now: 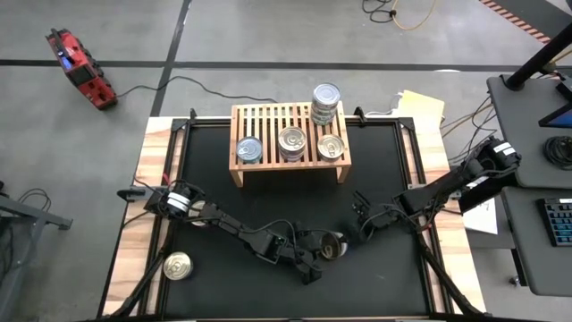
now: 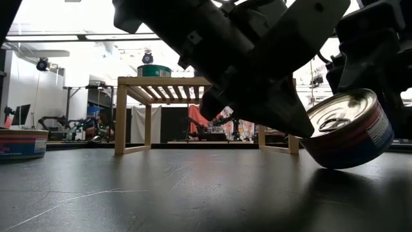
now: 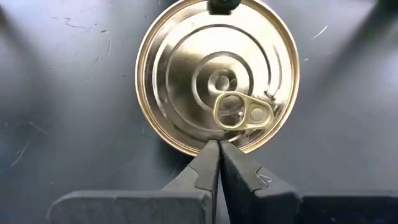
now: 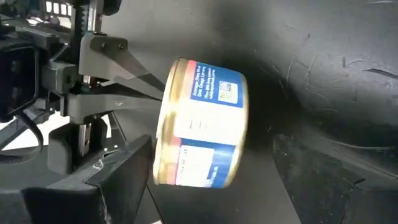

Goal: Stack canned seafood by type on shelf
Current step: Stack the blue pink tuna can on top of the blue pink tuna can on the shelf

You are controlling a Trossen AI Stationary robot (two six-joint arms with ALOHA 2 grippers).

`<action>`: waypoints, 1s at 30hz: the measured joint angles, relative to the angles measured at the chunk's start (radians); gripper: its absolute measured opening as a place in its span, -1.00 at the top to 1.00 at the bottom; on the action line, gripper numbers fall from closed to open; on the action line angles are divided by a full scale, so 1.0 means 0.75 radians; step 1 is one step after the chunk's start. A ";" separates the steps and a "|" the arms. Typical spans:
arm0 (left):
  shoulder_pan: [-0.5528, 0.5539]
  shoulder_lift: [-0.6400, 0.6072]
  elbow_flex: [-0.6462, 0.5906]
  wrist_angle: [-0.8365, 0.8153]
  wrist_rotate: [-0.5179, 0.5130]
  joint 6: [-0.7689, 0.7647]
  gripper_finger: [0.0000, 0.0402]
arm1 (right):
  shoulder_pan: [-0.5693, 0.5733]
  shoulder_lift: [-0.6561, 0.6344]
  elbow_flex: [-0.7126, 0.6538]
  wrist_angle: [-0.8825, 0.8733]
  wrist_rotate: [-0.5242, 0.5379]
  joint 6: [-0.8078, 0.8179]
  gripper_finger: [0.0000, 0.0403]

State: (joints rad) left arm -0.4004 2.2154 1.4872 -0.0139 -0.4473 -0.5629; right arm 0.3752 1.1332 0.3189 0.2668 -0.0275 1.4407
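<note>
The left gripper (image 1: 323, 251), a dark two-finger pincer on the left arm, has its fingers (image 3: 214, 163) pressed flat together, their tips touching the rim of a short round tin with a gold lid, pull tab and blue-and-white label (image 2: 347, 129). That tin is tipped up on its edge on the black table mat (image 1: 268, 192), near the front middle, lid facing the left gripper. The right gripper (image 1: 360, 217) sits just on the tin's other side with its fingers spread wide, holding nothing.

Behind them stands the low light-wood shelf with a slatted top (image 1: 268, 118). On it are a stack of silver-lidded tins (image 1: 325, 101) at the back right corner, and along the front a blue-sided tin (image 1: 248, 149), a silver-topped stack (image 1: 292, 141) and a gold-lidded tin (image 1: 331, 146). One more gold-lidded tin (image 1: 177, 266) lies flat at the mat's front left corner, well apart from the rest.
</note>
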 joint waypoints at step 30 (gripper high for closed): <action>0.002 -0.005 -0.003 0.039 -0.016 -0.002 1.00 | 0.000 0.275 0.000 0.344 -0.009 -0.045 -0.54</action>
State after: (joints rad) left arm -0.3991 2.2116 1.4851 0.0156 -0.4589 -0.5647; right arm 0.3752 1.3396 0.3191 0.5246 -0.0344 1.4066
